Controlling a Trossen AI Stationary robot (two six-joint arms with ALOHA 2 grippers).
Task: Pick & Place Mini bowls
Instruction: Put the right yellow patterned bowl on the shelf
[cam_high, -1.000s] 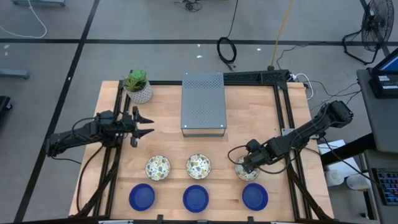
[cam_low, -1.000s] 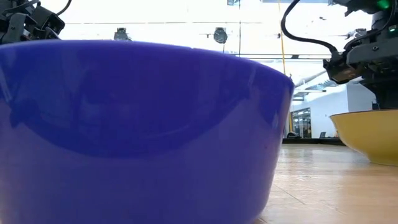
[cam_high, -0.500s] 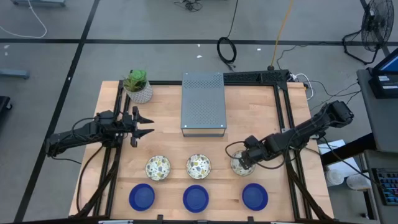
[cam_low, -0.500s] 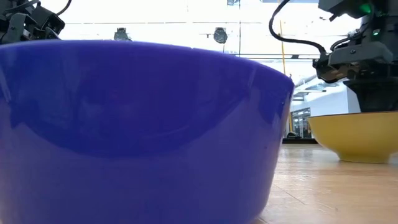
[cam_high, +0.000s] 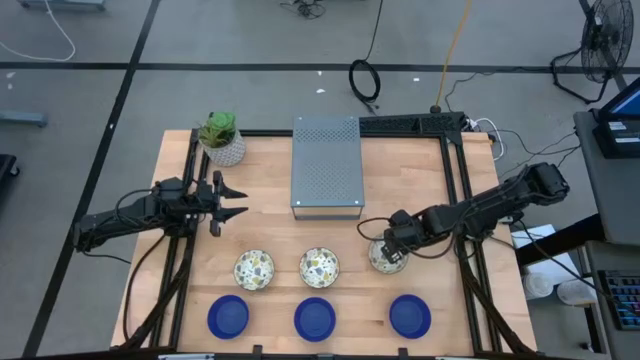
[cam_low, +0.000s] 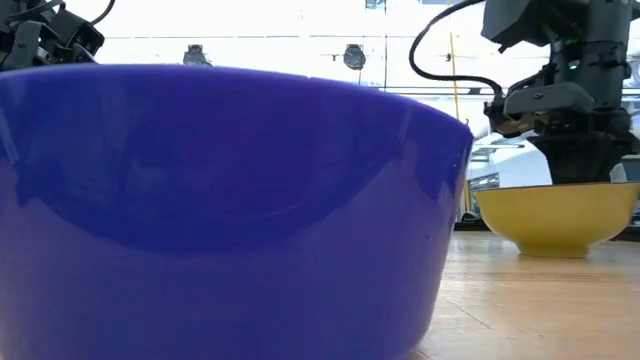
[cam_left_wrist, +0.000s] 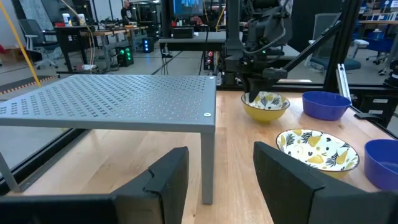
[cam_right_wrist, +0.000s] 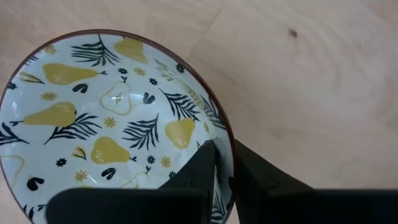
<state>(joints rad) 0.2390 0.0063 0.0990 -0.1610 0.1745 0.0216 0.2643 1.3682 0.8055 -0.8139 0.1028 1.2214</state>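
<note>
The patterned bowl (cam_high: 386, 258) rests on the tabletop (cam_high: 400, 200), its rim clamped by the right pincer (cam_high: 397, 246). The left pincer (cam_high: 232, 201) hovers open near the plant pot (cam_high: 222, 140).

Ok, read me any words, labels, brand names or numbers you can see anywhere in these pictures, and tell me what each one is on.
None can be read.
The patterned bowl held by the right tool carries only pears and leaves, no lettering.
The screens in the room behind are too blurred to read.

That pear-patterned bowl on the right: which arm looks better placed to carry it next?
The right gripper: its fingers already pinch the bowl's rim. The left gripper hangs open, far off near the plant pot.
</note>
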